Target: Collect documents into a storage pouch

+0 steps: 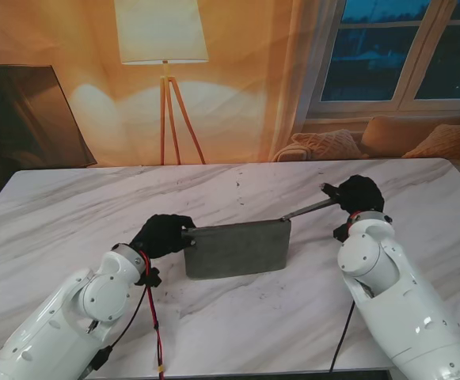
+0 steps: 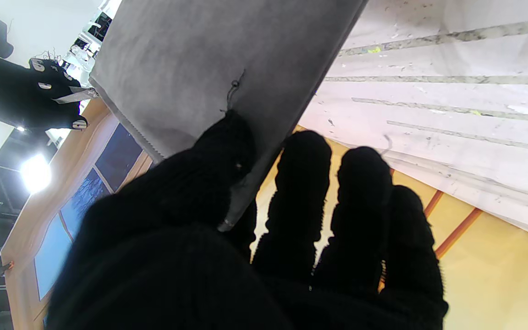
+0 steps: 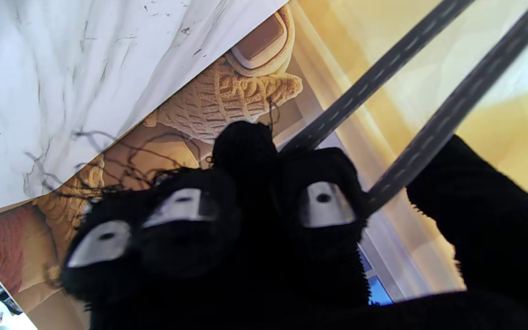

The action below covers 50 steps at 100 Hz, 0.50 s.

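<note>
A flat grey felt pouch (image 1: 237,248) is held up off the marble table (image 1: 95,206), stretched between my two hands. My left hand (image 1: 164,234), in a black glove, is shut on the pouch's left edge; the left wrist view shows the thumb (image 2: 227,151) pressed on the grey felt (image 2: 209,59). My right hand (image 1: 359,193) is shut on the pouch's thin grey strap (image 1: 309,209), which runs taut from the pouch's upper right corner. In the right wrist view the strap (image 3: 374,87) passes as two bands between curled fingers (image 3: 323,206). No documents are visible.
A floor lamp (image 1: 162,47) and a sofa with cushions (image 1: 420,138) stand beyond the table's far edge. A red and black cable (image 1: 152,317) hangs from my left forearm over the near table area.
</note>
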Motion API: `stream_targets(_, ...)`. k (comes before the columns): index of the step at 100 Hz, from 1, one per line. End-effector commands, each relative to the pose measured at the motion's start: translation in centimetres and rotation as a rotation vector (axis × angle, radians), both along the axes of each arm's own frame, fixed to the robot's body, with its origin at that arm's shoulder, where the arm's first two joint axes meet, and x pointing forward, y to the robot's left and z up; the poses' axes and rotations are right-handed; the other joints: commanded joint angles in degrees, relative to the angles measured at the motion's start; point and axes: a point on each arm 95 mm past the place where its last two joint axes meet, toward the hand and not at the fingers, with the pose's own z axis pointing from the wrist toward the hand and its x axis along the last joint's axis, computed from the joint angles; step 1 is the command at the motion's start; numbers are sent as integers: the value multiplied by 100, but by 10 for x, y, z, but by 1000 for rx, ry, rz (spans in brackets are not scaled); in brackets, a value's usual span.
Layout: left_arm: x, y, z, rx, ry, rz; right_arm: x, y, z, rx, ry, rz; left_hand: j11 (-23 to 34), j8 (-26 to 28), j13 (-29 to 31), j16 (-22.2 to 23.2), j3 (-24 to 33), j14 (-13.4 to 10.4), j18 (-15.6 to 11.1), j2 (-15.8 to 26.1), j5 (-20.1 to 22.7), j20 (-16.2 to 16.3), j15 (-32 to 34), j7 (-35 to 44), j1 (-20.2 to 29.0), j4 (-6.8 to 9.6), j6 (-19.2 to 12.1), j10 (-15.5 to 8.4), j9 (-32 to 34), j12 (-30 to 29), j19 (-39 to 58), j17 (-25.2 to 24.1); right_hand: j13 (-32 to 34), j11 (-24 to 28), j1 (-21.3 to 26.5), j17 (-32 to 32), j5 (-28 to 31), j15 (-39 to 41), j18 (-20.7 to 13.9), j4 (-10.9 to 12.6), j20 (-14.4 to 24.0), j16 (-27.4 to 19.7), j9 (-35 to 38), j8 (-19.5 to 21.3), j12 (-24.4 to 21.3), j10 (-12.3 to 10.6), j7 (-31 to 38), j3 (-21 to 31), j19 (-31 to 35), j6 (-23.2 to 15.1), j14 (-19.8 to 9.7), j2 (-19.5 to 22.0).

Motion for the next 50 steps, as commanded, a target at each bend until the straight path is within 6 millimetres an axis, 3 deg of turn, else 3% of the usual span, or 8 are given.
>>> stream_targets(1, 3, 1, -2, 9, 13, 1, 0, -7, 0, -10, 1, -23, 132, 429, -31, 59, 195, 56, -265, 311, 118, 3, 56, 646, 387, 364, -488, -123, -16, 76, 153, -38, 134, 218, -74, -42, 205, 42, -288, 181, -73, -97, 185, -16, 15, 363, 76, -86, 832, 361, -249, 133)
stream_targets(10, 6, -1, -1, 6, 11, 0, -1, -9, -1, -7, -6, -25, 121, 423, -39, 55, 190, 56, -265, 318, 114, 2, 48, 641, 389, 360, -494, -133, -26, 70, 154, -37, -253, -184, -24, -510, -127, -308, -219, 180, -19, -187, -258, -195, -179, 416, -599, -57, 495, 215, -152, 87)
stream_targets(22, 14, -2, 1, 6, 2, -1, -3, -10, -1, -19, -12, -22, 68, 409, -68, 27, 157, 42, -270, 336, 100, -3, -6, 625, 401, 344, -513, -156, -49, 44, 146, -40, -689, -615, -31, -986, -742, -626, -254, 199, 96, -111, -893, -400, -376, 313, -1430, -79, 151, 118, -177, 91)
stream_targets(31, 19, -3, 2, 9, -3, 1, -4, -9, 1, -16, -19, -19, 26, 398, -86, 2, 127, 34, -266, 351, 90, -10, -47, 615, 417, 332, -523, -167, -57, 22, 137, -48, -1145, -1078, -33, -1471, -1530, -907, -274, 227, 263, 39, -1608, -776, -609, 228, -2419, -171, -195, -36, -141, 77)
stream_targets(39, 24, -2, 2, 19, -9, 0, -6, -8, 3, -17, -23, -11, -9, 390, -94, -18, 95, 33, -271, 369, 82, -18, -72, 610, 433, 323, -528, -174, -71, 6, 129, -56, -1540, -1364, -4, -1851, -2385, -1132, -327, 38, 400, 144, -2206, -1323, -768, 154, -3103, -282, -443, -267, -160, 5)
stream_targets(50, 30, 0, 2, 31, -12, 3, -7, -7, 5, -17, -33, -3, -45, 382, -113, -44, 56, 16, -274, 395, 73, -29, -108, 604, 448, 318, -548, -197, -84, -11, 120, -62, -1962, -1649, -74, -2279, -3253, -1380, -393, 280, 521, 232, -2887, -1674, -941, 89, -3854, -274, -710, -391, -172, 14)
